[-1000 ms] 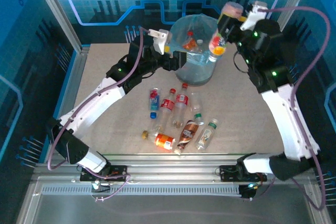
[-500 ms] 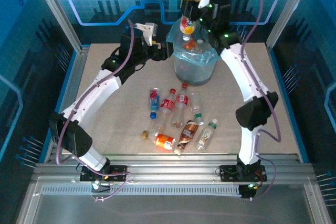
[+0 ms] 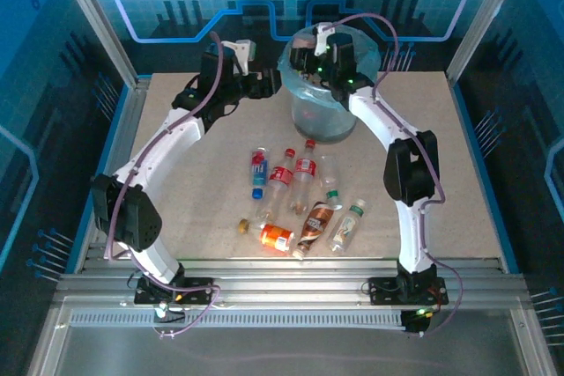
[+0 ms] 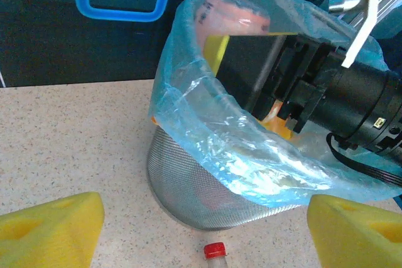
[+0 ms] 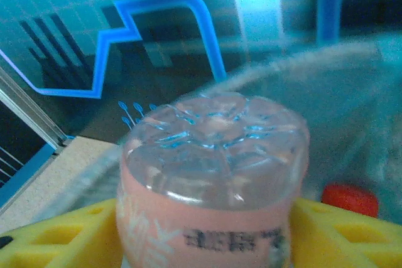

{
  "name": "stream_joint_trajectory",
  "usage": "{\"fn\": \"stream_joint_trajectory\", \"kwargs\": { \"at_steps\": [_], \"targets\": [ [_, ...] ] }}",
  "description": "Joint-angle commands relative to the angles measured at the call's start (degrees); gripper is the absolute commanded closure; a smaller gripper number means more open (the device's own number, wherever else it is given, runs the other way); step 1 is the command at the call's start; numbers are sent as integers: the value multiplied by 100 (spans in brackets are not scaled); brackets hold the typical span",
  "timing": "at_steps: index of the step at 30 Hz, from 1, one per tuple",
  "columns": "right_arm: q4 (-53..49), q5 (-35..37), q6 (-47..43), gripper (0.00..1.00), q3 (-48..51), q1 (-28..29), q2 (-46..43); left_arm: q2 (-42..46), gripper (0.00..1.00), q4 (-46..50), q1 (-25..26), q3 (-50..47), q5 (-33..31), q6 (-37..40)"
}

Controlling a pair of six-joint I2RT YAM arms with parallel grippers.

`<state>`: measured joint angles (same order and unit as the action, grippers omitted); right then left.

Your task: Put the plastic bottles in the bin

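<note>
The bin (image 3: pixel 322 119), a grey mesh bucket lined with a light-blue bag (image 4: pixel 207 114), stands at the back of the table. My right gripper (image 3: pixel 319 62) reaches into its mouth. Its yellow pads (image 5: pixel 326 230) press on a pink-labelled plastic bottle (image 5: pixel 210 174), which is base up; the same bottle shows through the bag (image 4: pixel 229 20). A red cap (image 5: pixel 350 199) lies deeper inside. My left gripper (image 3: pixel 264 84) hovers just left of the bin, open, with nothing between its pads (image 4: pixel 50 230). Several bottles (image 3: pixel 300 204) lie on the table in front of the bin.
The loose bottles include a blue-labelled one (image 3: pixel 257 169), two red-labelled ones (image 3: pixel 305 167), an orange one (image 3: pixel 275 236) and a brown one (image 3: pixel 317 220). A red-capped bottle (image 4: pixel 215 250) lies close to the bin's base. Metal frame posts (image 3: pixel 97 24) border the table.
My right arm has swung left from beside the bin to over it and lowered the pink bottle into its mouth. The left gripper has drawn back slightly from the bin.
</note>
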<state>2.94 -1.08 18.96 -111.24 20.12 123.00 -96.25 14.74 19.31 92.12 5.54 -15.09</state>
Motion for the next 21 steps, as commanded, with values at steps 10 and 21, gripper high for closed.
{"fn": "stream_joint_trajectory", "kwargs": {
  "at_steps": [10, 21],
  "targets": [
    [1282, -641, 557, 15, 540, -304, -470, -105, 15, -136, -41, 47, 200, -81],
    [-503, -215, 416, 27, -864, -188, -494, 39, 15, -129, -42, 46, 125, -77]
  ]
}}
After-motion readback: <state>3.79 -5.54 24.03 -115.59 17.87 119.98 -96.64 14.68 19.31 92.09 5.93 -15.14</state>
